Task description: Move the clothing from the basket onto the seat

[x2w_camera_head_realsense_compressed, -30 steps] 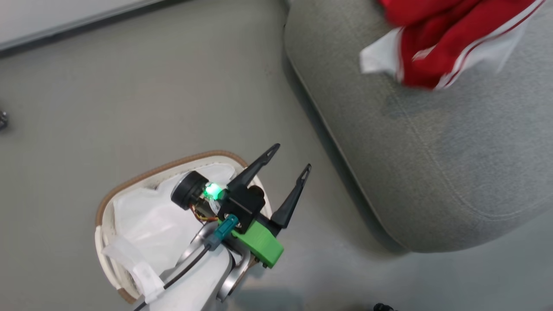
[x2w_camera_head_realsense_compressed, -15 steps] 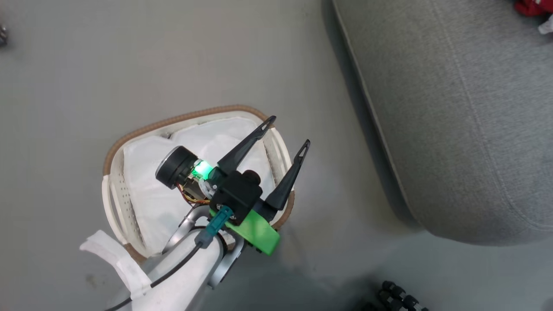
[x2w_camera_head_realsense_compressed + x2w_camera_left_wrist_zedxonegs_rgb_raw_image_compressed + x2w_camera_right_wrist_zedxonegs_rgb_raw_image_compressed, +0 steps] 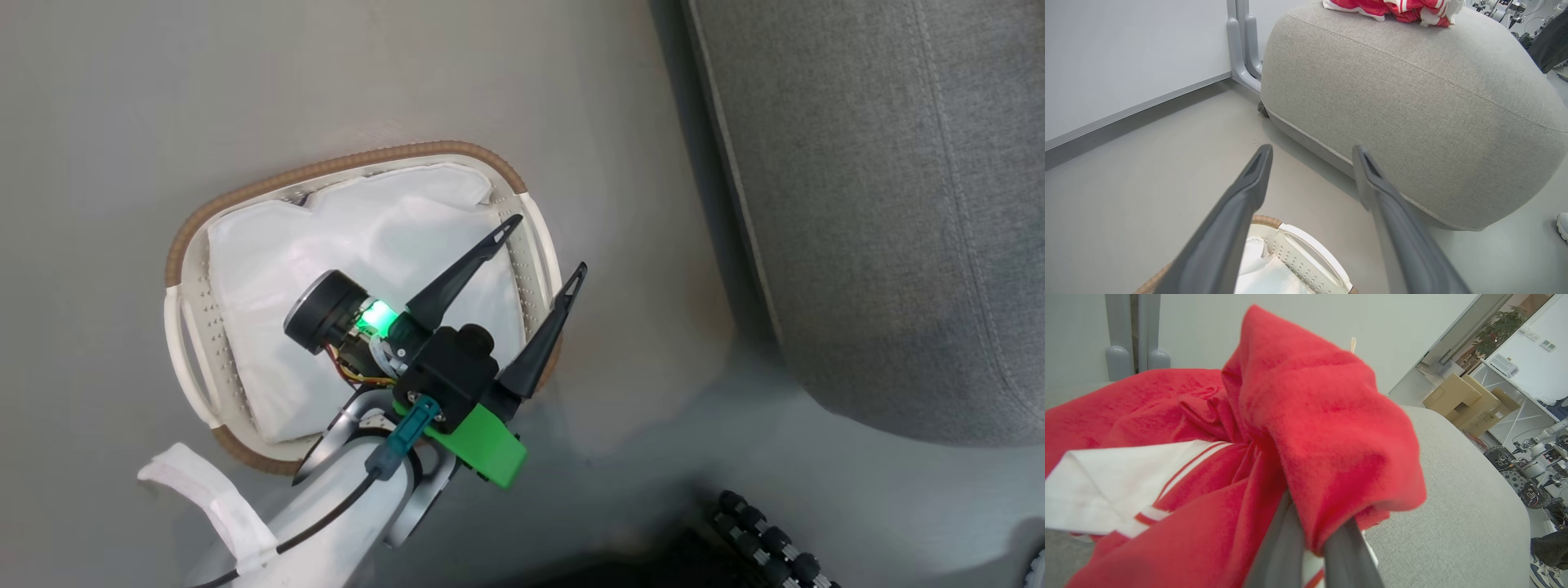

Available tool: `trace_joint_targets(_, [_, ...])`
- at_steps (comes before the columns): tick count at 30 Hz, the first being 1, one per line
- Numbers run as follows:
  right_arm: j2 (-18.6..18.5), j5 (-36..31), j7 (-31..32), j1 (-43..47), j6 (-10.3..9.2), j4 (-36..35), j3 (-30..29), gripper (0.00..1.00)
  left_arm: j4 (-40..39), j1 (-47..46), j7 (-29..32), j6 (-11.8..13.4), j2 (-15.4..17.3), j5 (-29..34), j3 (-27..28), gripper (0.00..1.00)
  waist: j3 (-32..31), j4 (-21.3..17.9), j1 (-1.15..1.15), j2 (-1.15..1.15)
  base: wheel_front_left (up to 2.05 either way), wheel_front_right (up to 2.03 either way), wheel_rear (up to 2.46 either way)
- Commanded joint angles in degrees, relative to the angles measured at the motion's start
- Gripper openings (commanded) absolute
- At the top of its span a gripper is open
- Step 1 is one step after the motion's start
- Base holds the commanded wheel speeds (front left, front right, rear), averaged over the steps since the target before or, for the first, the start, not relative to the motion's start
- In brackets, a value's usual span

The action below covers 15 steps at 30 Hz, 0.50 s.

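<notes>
The left tool (image 3: 548, 244) has long black fingers (image 3: 457, 282), a green bracket (image 3: 479, 441), teal plug (image 3: 408, 429), black cable (image 3: 326, 517), white forearm (image 3: 351, 545)

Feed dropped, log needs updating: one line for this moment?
left hand open over basket | right hand shut on clothing | clothing on seat

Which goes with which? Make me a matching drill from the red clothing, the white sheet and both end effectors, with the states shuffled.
1. clothing
2. white sheet
3. left end effector
4. right end effector

a. open, over the edge of the basket
b. closed on red fabric
c. lying on top of the seat
d. inside the basket

Pairs: 1-c, 2-d, 3-a, 4-b
</notes>
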Motion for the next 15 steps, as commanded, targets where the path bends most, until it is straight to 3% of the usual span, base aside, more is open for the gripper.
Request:
trace_joint_targets(1, [1.52,-0.75,-0.42,1.05,-0.08,0.53,-0.74,0.87,-0.29,-0.94,0.11,0.28,0.71,0.51,0.1,1.0,0.18,-0.86,-0.01,0.0,0.0,0.0,0.0])
trace_joint_targets(2, [2.43,-1.34,-0.58,1.1,-0.08,0.69,-1.15,1.0,-0.33,-0.88,0.21,0.35,0.77,0.45,0.1,1.0,0.06,-1.09,-0.01,0.0,0.0,0.0,0.0])
trace_joint_targets(7, [6.75,-3.47,-0.75,2.41,-0.08,-1.73,-1.9,1.0,-0.46,-0.13,0.47,0.77,1.26,-0.23,0.23,1.0,-1.24,-2.3,-0.01,0.0,0.0,0.0,0.0])
trace_joint_targets(15, [10.37,-2.39,-0.78,7.52,-0.08,-7.12,-0.87,1.0,-0.01,1.04,-0.95,1.62,1.29,-1.53,1.12,1.0,-5.5,-4.53,-0.01,0.0,0.0,0.0,0.0])
